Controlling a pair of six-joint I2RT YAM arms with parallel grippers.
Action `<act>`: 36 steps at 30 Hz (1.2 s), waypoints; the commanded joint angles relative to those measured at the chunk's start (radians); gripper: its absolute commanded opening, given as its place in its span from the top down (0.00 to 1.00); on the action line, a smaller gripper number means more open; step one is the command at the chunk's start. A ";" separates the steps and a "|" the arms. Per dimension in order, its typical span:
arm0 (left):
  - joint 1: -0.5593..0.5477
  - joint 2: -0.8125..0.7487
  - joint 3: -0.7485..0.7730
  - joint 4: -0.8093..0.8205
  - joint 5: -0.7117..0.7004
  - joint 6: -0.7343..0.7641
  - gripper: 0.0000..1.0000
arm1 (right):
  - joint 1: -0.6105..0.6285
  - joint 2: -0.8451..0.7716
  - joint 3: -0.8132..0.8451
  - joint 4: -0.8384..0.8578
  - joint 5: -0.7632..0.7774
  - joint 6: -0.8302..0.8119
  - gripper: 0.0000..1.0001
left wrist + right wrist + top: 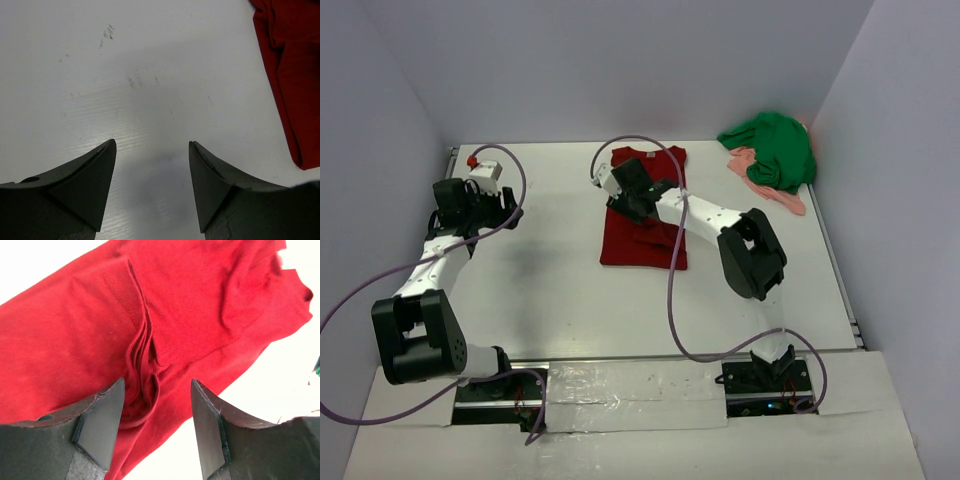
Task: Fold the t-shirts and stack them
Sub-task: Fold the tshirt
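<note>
The dark red t-shirt lies folded lengthwise in the middle of the table. My right gripper hovers over its left part, open, with bunched folds of the dark red t-shirt just below and between the fingers but not pinched. Away at the table's left, my left gripper stands open over bare surface, and the red shirt's edge shows at the right of its view. A bright green t-shirt lies crumpled at the back right corner on top of a salmon-pink cloth.
Purple cables loop from both arms across the table. A small red-capped fitting sits on top of my left gripper. Grey walls close in the table on three sides.
</note>
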 commanded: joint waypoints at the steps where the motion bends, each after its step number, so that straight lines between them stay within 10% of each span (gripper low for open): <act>1: -0.006 -0.017 -0.007 0.011 0.017 0.016 0.31 | 0.038 -0.154 -0.025 0.046 0.004 0.051 0.37; 31: -0.015 -0.018 0.003 -0.002 0.020 0.022 0.31 | 0.098 -0.083 -0.145 -0.210 0.053 0.107 0.46; 36: -0.015 -0.020 -0.004 0.003 0.020 0.024 0.31 | 0.096 -0.088 -0.180 -0.166 0.064 0.098 0.64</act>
